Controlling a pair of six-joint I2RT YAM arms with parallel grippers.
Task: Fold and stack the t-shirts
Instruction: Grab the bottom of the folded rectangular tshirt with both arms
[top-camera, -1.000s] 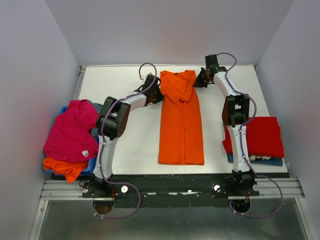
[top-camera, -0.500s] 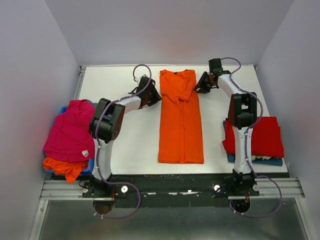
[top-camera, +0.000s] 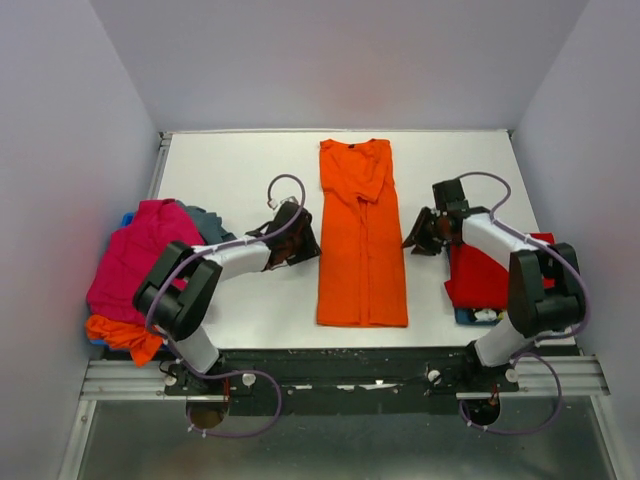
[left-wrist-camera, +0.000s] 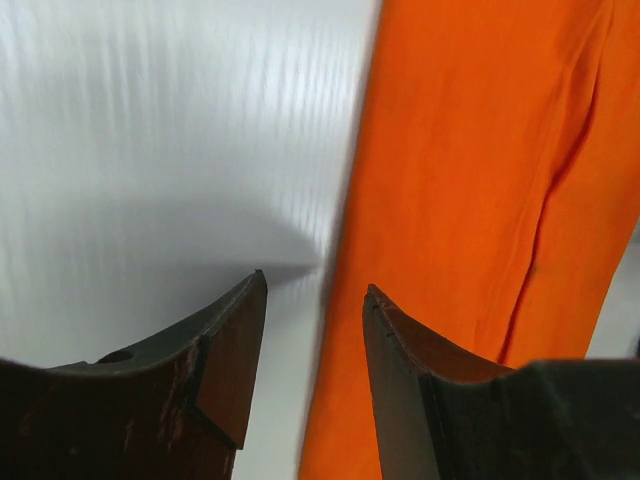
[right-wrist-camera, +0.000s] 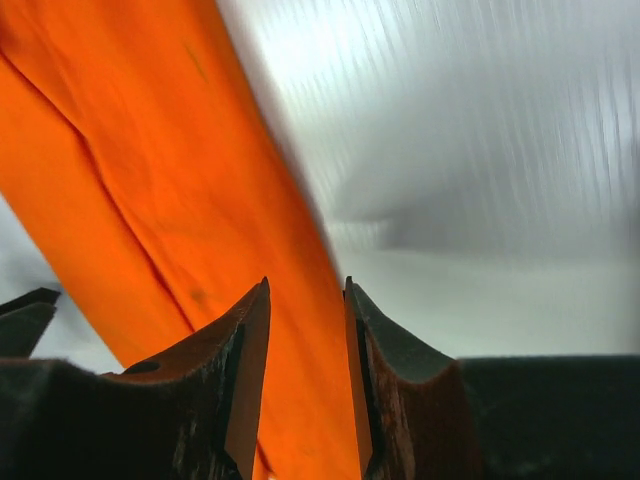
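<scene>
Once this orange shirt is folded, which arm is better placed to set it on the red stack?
Probably right. The red stack lies just beside the right claw; the left claw sits across the orange shirt from it.

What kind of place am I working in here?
Probably a robot test booth rather than a home or shop: a white table boxed in by plain grey walls, the arms bolted to a metal rail at its near edge, one orange t-shirt laid flat between them.

Bright, even overhead light, top view sharp, faint soft shadows beside the orange t-shirt (top-camera: 362, 250), wrist views motion-streaked, white table (left-wrist-camera: 150, 120) beside it glaring.
</scene>
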